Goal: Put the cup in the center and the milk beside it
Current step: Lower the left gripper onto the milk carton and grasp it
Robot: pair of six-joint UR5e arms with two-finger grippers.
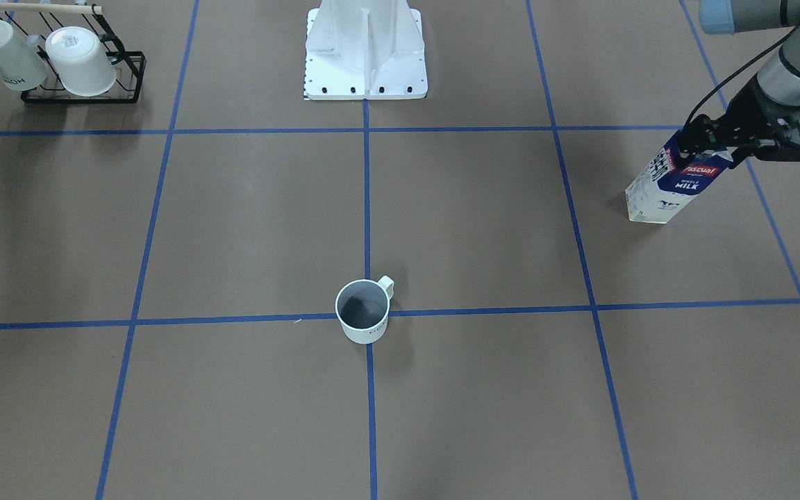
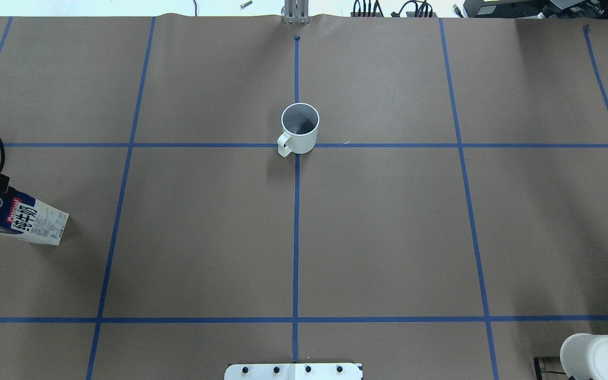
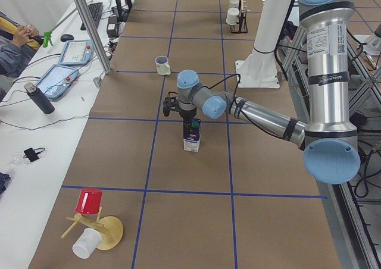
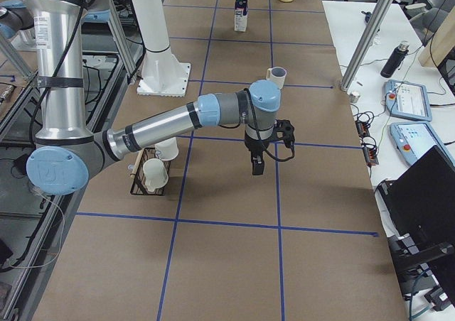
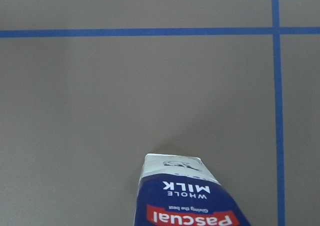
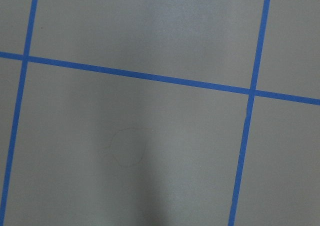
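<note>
The cup (image 1: 364, 310) stands upright over the middle tape crossing, its handle toward the robot's left; it also shows in the overhead view (image 2: 300, 128). The milk (image 1: 678, 180) stands far out on the robot's left side, well away from the cup; the overhead view shows it (image 2: 24, 221) with its green cap. My left gripper (image 1: 709, 142) comes down on the carton's top and is only starting to close on it. The left wrist view shows the carton's front (image 5: 187, 196) below the camera. My right gripper (image 4: 256, 168) hangs over bare table; I cannot tell whether it is open or shut.
A black wire rack with white mugs (image 1: 80, 62) stands near the robot's right corner. The white robot base (image 1: 365, 48) sits at the table's edge. A wooden stand with a red cup (image 3: 89, 200) is at the left end. An operators' desk borders the far side.
</note>
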